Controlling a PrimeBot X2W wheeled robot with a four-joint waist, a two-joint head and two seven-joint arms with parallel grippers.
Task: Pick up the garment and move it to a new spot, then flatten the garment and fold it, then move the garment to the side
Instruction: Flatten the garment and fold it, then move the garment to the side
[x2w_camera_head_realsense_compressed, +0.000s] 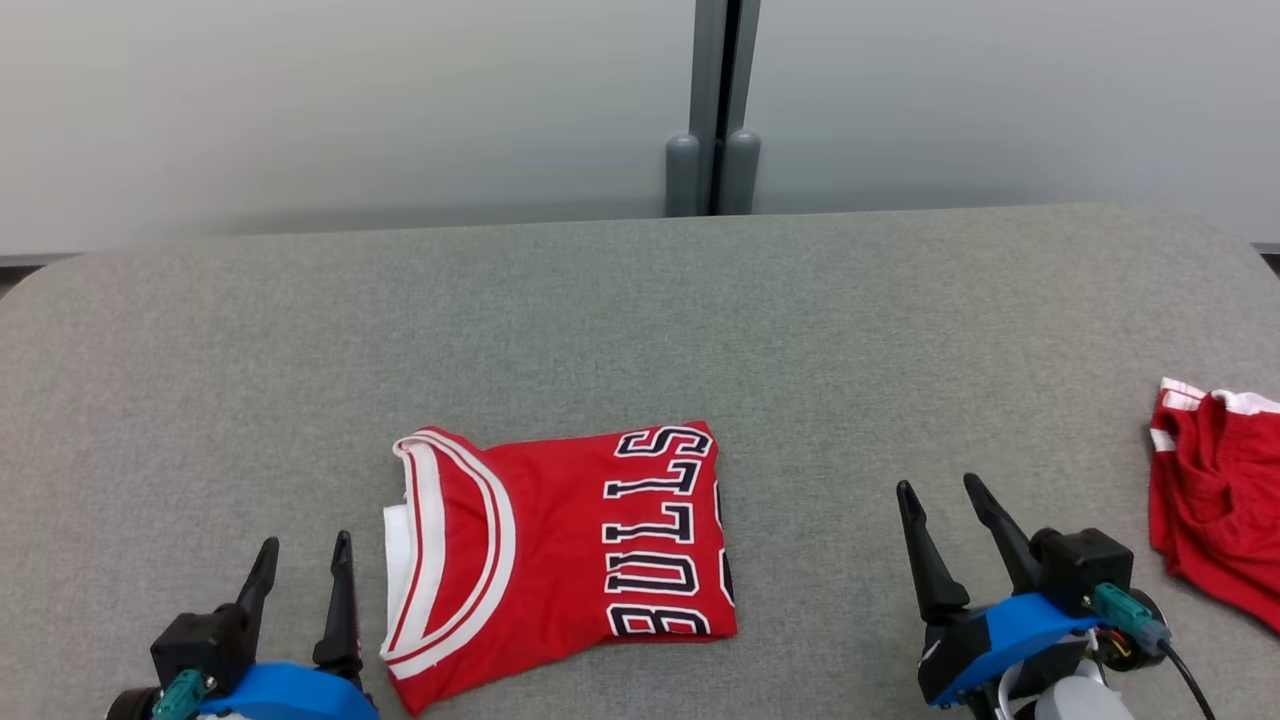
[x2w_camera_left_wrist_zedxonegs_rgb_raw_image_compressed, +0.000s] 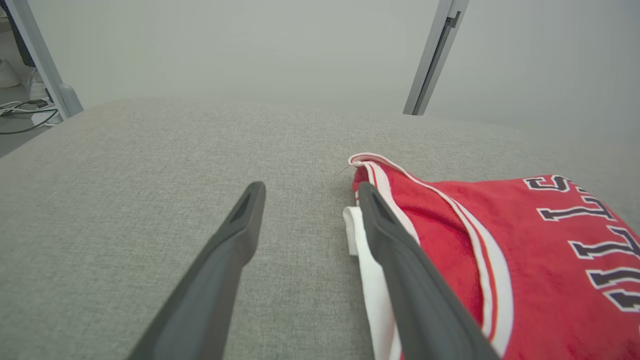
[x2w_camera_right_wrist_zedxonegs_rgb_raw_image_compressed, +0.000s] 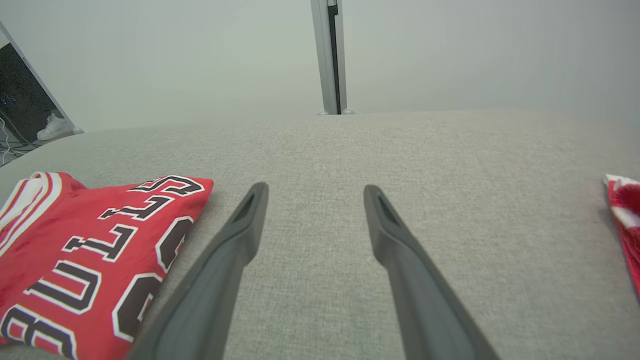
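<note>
ok so folding looks pretty much done to me; the red basketball jersey (x2w_camera_head_realsense_compressed: 560, 560) with white trim and dark BULLS lettering is lying as a compact folded rectangle on the grey fabric-covered table (x2w_camera_head_realsense_compressed: 640, 320), near the front edge and a bit left of centre, neckline end toward the robot's left; left gripper (x2w_camera_head_realsense_compressed: 306, 542) sits just beside that neckline end with its two dark fingers spread wide and nothing between them; from the left wrist camera its inner finger overlaps the white edge, but I can't tell if it's actually touching; right gripper (x2w_camera_head_realsense_compressed: 938, 485) is also wide open and empty, well apart from the jersey on its lettering side; so my read is the step in hand is the last one, moving it off to the side; next move needs a pinch that catches every layer at an edge, ideally both ends at once, or the fold flops open; also there's a crumpled red cloth with white trim (x2w_camera_head_realsense_compressed: 1215, 490) at the right edge, so the left looks like the better destination imo
</note>
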